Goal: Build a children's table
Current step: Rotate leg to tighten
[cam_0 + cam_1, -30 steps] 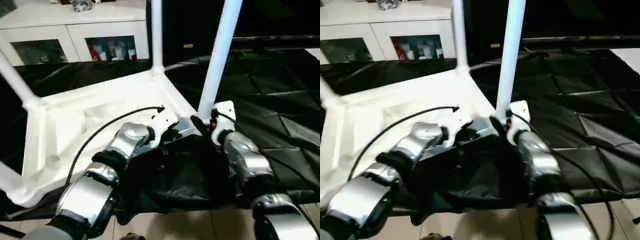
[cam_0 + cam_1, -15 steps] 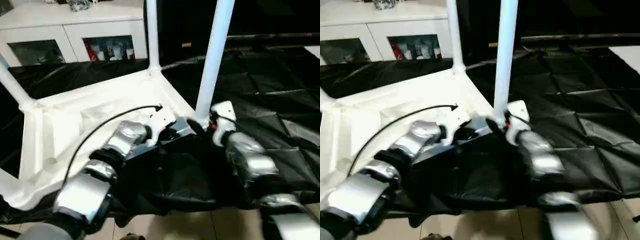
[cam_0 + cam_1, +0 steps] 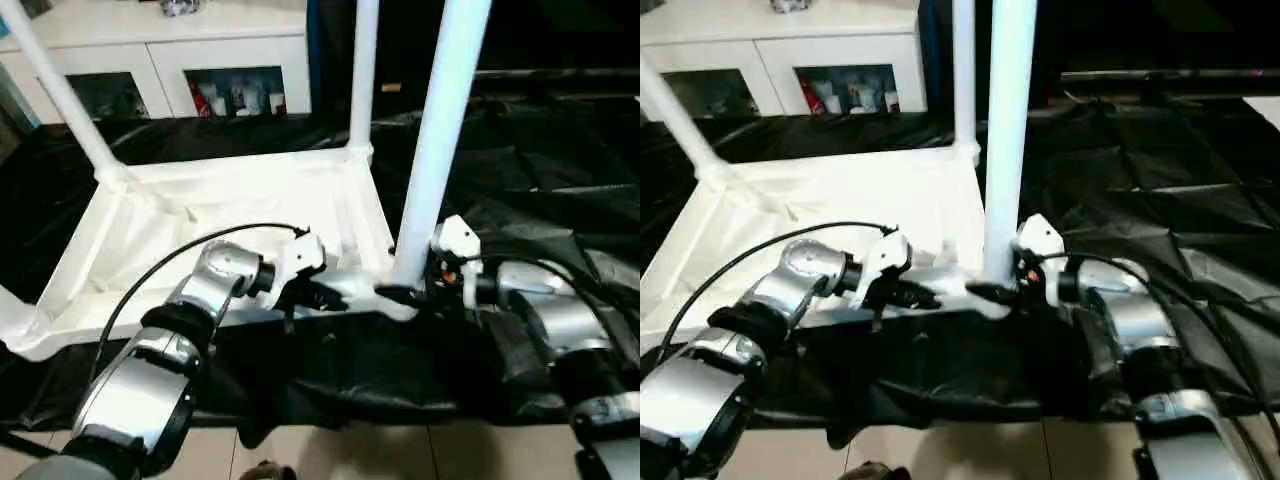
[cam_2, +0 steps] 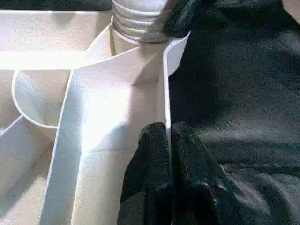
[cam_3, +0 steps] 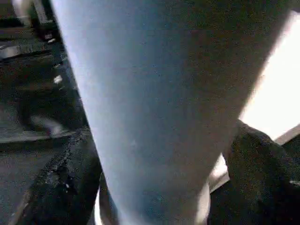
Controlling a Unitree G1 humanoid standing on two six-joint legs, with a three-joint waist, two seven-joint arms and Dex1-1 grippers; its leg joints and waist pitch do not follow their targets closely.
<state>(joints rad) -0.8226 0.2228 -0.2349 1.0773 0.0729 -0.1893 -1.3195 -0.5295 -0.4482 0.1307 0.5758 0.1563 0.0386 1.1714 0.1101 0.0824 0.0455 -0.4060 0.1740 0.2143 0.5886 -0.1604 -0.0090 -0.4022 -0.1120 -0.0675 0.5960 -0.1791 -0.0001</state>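
The white tabletop point(image 3: 230, 200) lies upside down on the black-draped work table point(image 3: 560, 160). Four white legs stand in its corner sockets: far left point(image 3: 60, 90), far right point(image 3: 362, 70), near left and near right point(image 3: 438, 150). My left gripper point(image 3: 318, 296) is shut on the tabletop's near rim, close to the near right corner; the left wrist view shows its fingers point(image 4: 150, 164) pinching the thin rim wall point(image 4: 165, 93). My right gripper point(image 3: 405, 293) is shut around the base of the near right leg point(image 5: 154, 108), with one finger point(image 5: 70, 178) on each side.
A white cabinet point(image 3: 180, 60) with glass doors stands behind the table. The black cloth hangs over the front edge above a tiled floor point(image 3: 330, 450). A black cable point(image 3: 190, 250) arcs over my left forearm.
The camera has shifted. My right forearm now reaches the leg more from the right, and the near right leg stands more upright. Both grippers stay at the near right corner.
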